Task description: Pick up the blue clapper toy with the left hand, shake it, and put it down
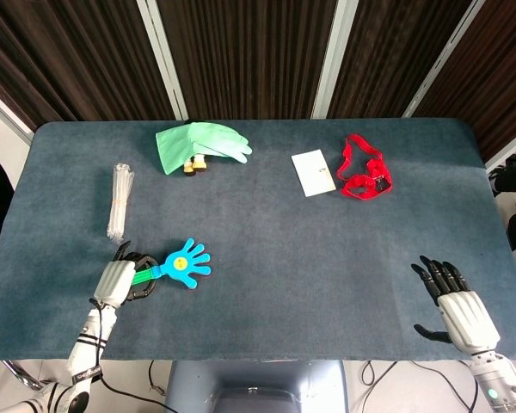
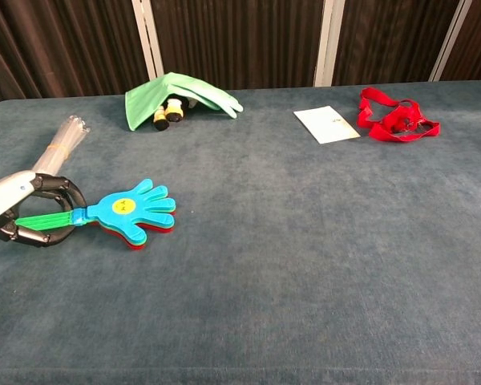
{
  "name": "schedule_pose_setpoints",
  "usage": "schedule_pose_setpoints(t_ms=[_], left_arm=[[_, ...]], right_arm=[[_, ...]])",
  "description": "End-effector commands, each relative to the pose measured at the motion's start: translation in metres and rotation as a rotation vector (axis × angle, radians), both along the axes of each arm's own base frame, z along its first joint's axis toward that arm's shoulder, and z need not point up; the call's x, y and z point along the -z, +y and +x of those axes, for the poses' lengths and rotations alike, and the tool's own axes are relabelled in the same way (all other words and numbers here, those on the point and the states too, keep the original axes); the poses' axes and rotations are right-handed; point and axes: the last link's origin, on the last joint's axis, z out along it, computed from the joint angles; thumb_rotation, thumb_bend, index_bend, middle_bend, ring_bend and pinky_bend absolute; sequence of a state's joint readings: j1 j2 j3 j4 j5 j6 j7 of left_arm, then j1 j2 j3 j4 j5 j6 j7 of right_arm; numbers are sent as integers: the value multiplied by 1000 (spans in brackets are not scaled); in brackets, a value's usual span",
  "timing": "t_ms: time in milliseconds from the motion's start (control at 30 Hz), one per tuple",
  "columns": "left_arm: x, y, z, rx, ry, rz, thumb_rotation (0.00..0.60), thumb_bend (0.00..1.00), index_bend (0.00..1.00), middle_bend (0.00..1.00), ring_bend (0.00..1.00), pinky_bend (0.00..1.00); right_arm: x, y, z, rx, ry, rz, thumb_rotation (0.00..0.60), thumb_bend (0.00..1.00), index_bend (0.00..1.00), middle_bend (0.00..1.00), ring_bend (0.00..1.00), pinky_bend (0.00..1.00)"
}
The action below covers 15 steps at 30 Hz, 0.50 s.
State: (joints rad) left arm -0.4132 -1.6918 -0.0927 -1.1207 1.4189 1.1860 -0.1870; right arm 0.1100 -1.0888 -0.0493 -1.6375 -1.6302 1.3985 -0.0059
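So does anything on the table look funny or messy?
A bit: two small brown bottles lie tipped over, half hidden under the green glove at the back. Nothing looks spilled or broken.

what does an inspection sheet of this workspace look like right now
surface: blue-grey cloth table, flat.
job's things: blue clapper toy lying near the left edge, green handle inside the left hand.
clutter: green glove over small bottles; white card; red strap; clear tube bundle.
hands: left hand curled around the handle; right hand open, fingers spread.
cables: nothing seen on the table.
surroundings: dark curtain behind.
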Motion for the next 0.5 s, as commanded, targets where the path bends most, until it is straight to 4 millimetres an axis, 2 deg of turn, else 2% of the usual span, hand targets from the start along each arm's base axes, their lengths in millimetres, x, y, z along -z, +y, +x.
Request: schedule_pose_setpoints(t_ms=[33,100,200,267,333,400,500], left_arm=[[-1,0,2,15,-37,27,600,482,1000,633,367,129],[-3,0,5,28,-78,53,600,507,1000,696,432,251],[-6,1,7,48,-141,96,600,547,1000,800,554,557],[-7,1,8,58,-175,115,600,578,1000,857,628,796],[-8,1,8,69,-196,130,600,603,1000,892,680,935],[-8,0,8,70,-212,126,600,620,1000,917,721,989],[-7,0,8,72,-238,118,600,647,1000,933,773,1000]], right_arm=[[0,0,0,0,-1,0,600,213,0,0,0,0],[0,0,0,0,-1,0,600,213,0,0,0,0],[0,0,0,0,0,1,600,213,0,0,0,0],[0,0,0,0,0,2,600,213,0,0,0,0],[0,0,0,1,0,3,600,213,0,0,0,0],[0,0,0,1,1,3,600,213,0,0,0,0],[1,0,0,1,1,4,600,213,0,0,0,0]])
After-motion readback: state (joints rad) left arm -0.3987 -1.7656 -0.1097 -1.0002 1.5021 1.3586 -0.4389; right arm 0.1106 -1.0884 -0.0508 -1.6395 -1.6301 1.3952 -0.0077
